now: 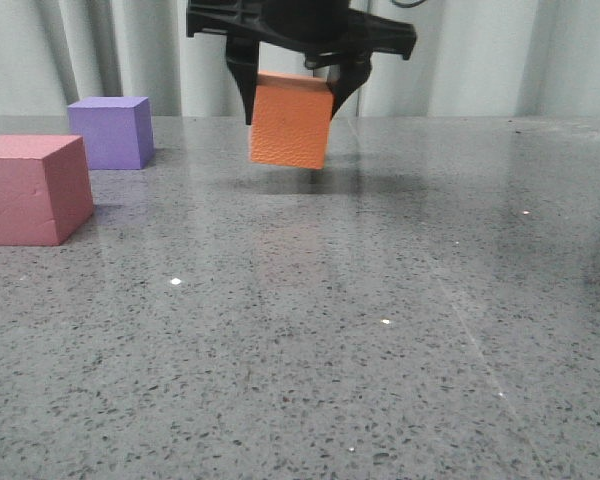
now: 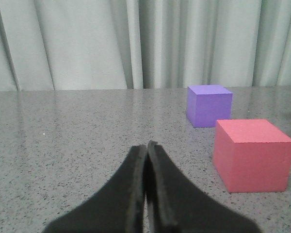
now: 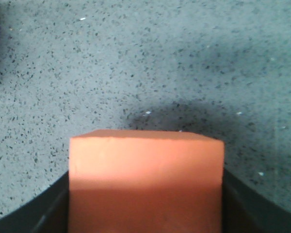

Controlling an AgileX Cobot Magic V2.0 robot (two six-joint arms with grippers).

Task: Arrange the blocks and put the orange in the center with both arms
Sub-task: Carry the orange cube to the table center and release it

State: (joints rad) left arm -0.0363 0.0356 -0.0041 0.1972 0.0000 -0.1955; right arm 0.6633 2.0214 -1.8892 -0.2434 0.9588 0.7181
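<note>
The orange cube (image 1: 291, 120) hangs slightly tilted above the table at the back middle, clamped between the two black fingers of my right gripper (image 1: 298, 100). In the right wrist view the orange cube (image 3: 146, 179) fills the space between the jaws. A pinkish-red cube (image 1: 32, 189) rests at the left edge of the table, with a purple cube (image 1: 111, 131) behind it. My left gripper (image 2: 146, 148) is shut with nothing in it, low over the table; the pinkish-red cube (image 2: 252, 154) and the purple cube (image 2: 208, 105) lie ahead of it to one side.
The grey speckled tabletop (image 1: 360, 330) stretches to the right and front. A pale curtain (image 1: 100, 50) hangs behind the table's far edge.
</note>
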